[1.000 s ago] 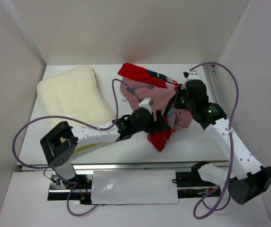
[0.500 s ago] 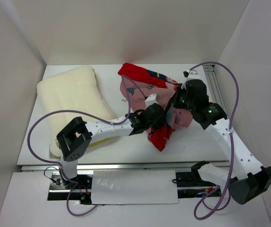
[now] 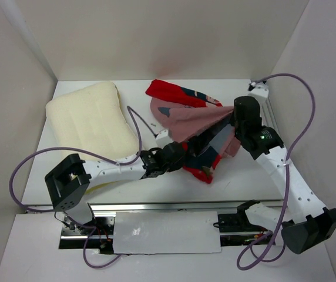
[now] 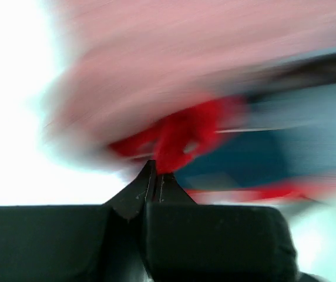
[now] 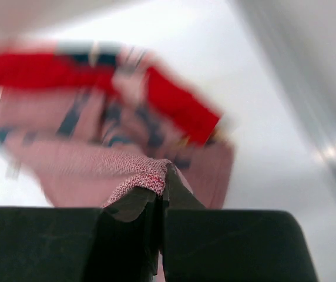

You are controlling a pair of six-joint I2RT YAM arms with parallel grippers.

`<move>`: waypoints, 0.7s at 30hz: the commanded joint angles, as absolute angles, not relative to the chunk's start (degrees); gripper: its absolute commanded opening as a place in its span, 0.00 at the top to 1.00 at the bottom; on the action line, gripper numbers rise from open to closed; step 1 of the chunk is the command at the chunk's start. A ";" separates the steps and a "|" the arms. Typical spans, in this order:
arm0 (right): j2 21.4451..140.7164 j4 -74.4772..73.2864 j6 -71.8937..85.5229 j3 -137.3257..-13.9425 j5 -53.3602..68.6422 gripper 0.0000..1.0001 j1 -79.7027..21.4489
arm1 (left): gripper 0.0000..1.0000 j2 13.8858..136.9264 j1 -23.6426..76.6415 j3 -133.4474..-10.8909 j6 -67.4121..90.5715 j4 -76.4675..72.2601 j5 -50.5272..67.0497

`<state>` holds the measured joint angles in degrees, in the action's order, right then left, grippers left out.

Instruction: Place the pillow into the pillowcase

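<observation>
The cream pillow (image 3: 91,120) lies at the table's left rear, away from both grippers. The red and pink pillowcase (image 3: 182,114) is stretched across the middle between the two arms. My left gripper (image 3: 185,151) is shut on a red fold at its near edge; the blurred left wrist view has the tips (image 4: 156,170) pinching red pillowcase cloth (image 4: 185,129). At the case's right end my right gripper (image 3: 229,116) is shut on the pink underside. In the right wrist view its tips (image 5: 163,171) clamp the woven pink pillowcase hem (image 5: 133,176).
White walls enclose the table on three sides. A metal rail (image 3: 266,106) runs along the right rear wall, close to the right arm. Purple cables (image 3: 133,126) loop over the table from both arms. The front edge rail (image 3: 168,205) bounds the near side.
My left gripper has closed on the red fold and drawn back toward the near left. The right arm has shifted right, pulling the pillowcase taut and spreading it out.
</observation>
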<state>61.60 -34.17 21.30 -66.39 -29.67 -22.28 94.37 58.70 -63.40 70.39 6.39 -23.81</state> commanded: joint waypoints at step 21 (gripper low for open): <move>64.78 -18.72 14.59 -73.56 -1.07 1.00 -11.16 | 0.35 85.35 58.01 -59.23 71.12 30.06 -31.55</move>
